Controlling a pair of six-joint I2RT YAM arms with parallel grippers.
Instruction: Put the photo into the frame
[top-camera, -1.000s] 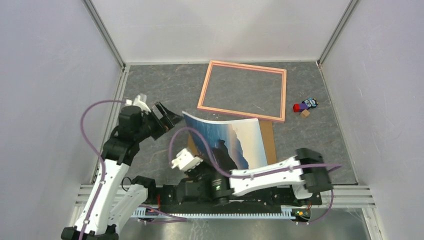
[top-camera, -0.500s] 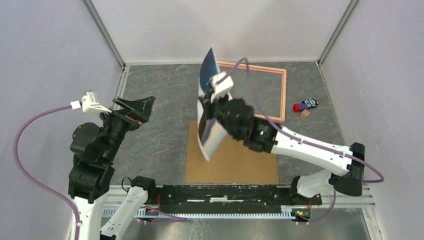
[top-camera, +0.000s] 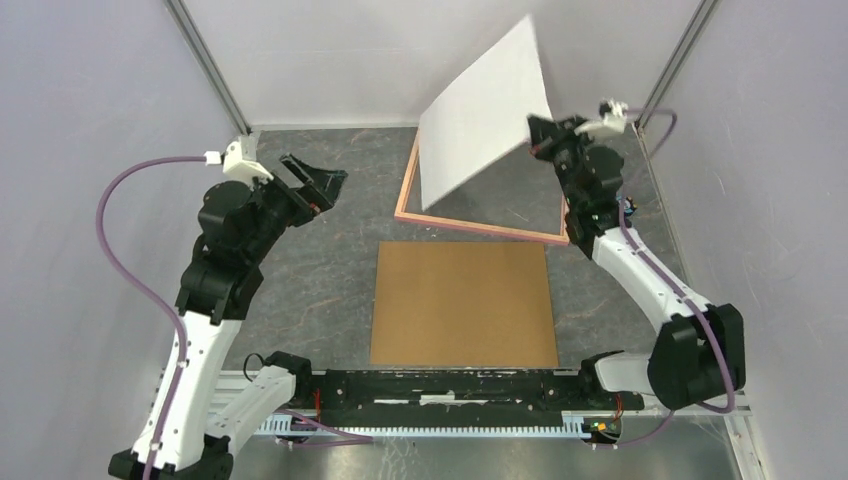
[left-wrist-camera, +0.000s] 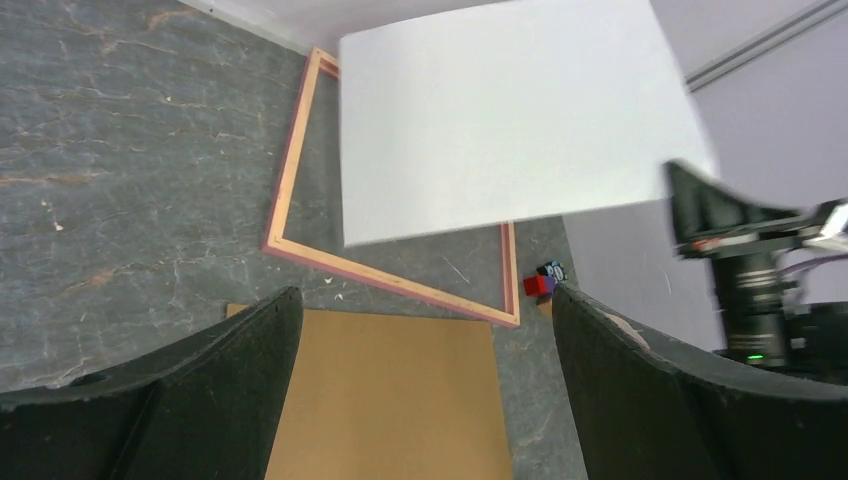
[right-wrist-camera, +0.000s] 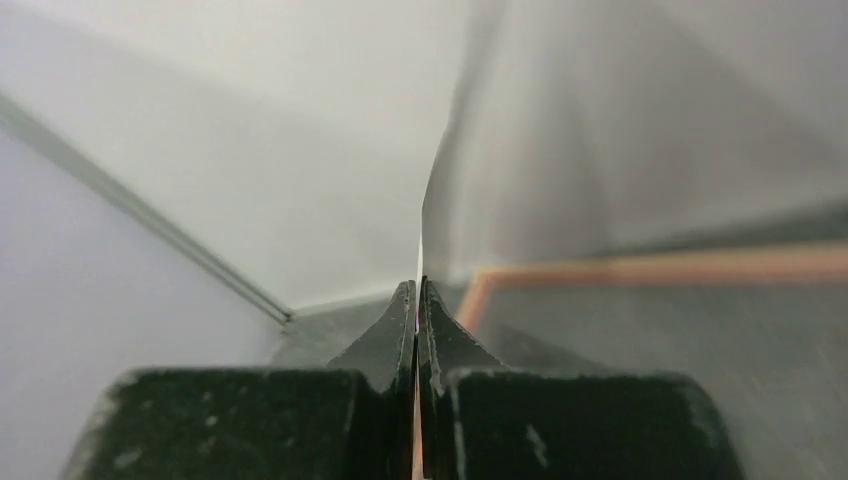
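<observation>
The photo (top-camera: 485, 115) hangs tilted in the air over the frame, its white back facing up. My right gripper (top-camera: 537, 133) is shut on its right edge; in the right wrist view the sheet (right-wrist-camera: 432, 190) runs edge-on out of the closed gripper (right-wrist-camera: 417, 285). The pink frame (top-camera: 478, 224) lies flat on the far side of the table, partly hidden by the photo. My left gripper (top-camera: 322, 186) is open and empty, raised left of the frame. Its wrist view shows the photo's back (left-wrist-camera: 510, 130) above the frame (left-wrist-camera: 390, 282), beyond my wide-open left gripper (left-wrist-camera: 425, 295).
A plain brown board (top-camera: 464, 303) lies flat in the middle of the table, just in front of the frame. Small toy blocks (left-wrist-camera: 537, 285) sit right of the frame, by the right arm. Enclosure walls close in on both sides and at the back.
The right arm has swung the photo from the table's middle up and right over the frame, turning its white back upward. The left arm has risen and shifted slightly toward the back.
</observation>
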